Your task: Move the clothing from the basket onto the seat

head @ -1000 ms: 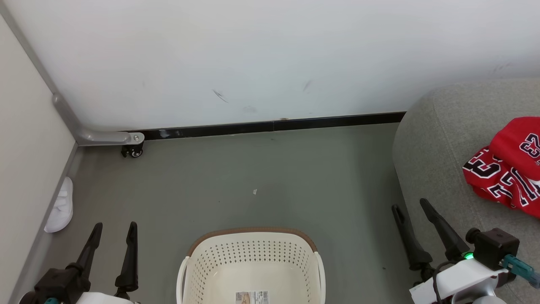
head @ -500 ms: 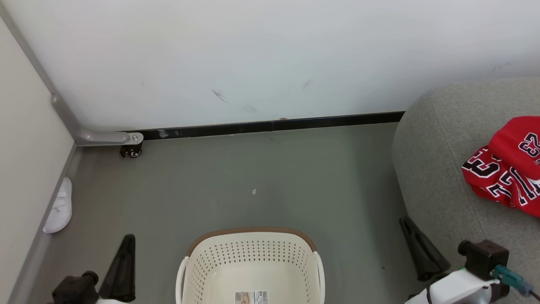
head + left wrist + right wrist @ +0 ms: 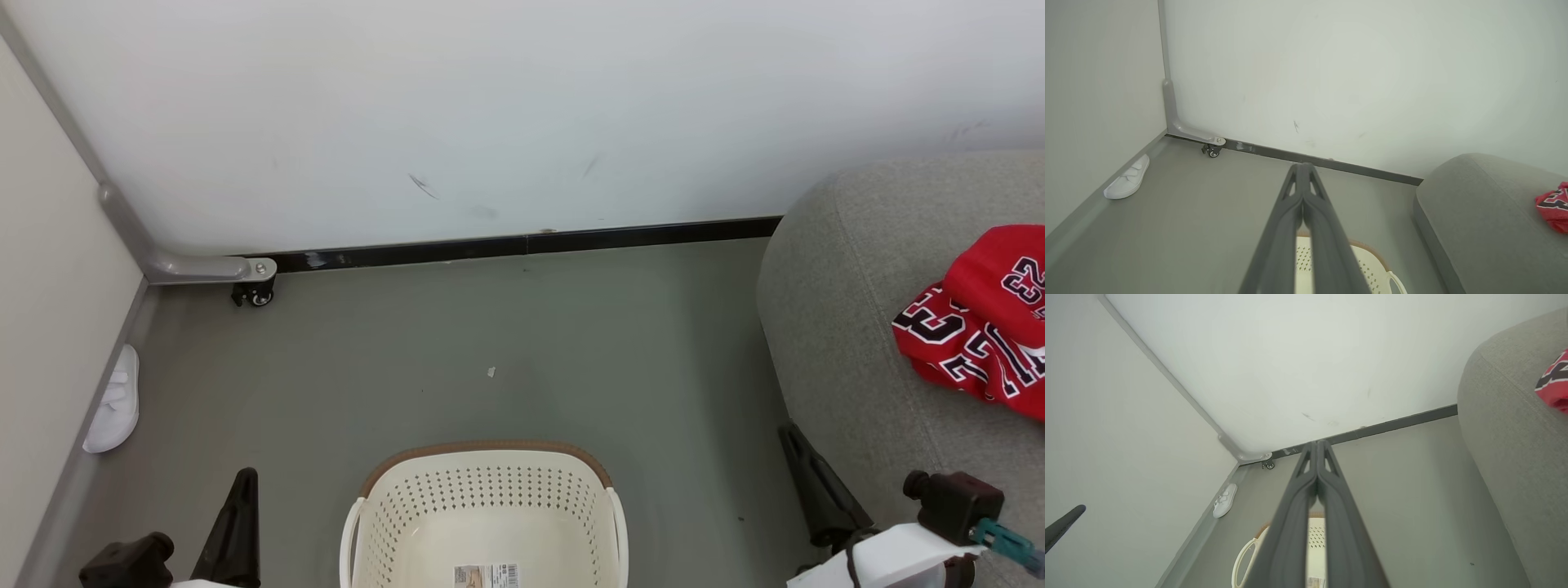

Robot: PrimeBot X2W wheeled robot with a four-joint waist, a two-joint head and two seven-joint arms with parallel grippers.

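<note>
Flanking the basket [image 3: 488,447], left gripper [image 3: 243,486] and right gripper [image 3: 793,441]: fingers just closed from open, nothing held. Basket's visible part: empty. Clothing [image 3: 976,327]: right of basket, on the seat [image 3: 841,310]. Task apparently finished.

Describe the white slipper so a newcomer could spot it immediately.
Start at the left wall where it meets the grey floor. The white slipper lies along that edge, left of the basket. Unlike the perforated basket, it is small, flat and strapped.

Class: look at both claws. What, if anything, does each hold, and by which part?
Nothing. The left claw and right claw are both shut, empty; the clothing lies on the seat.
</note>
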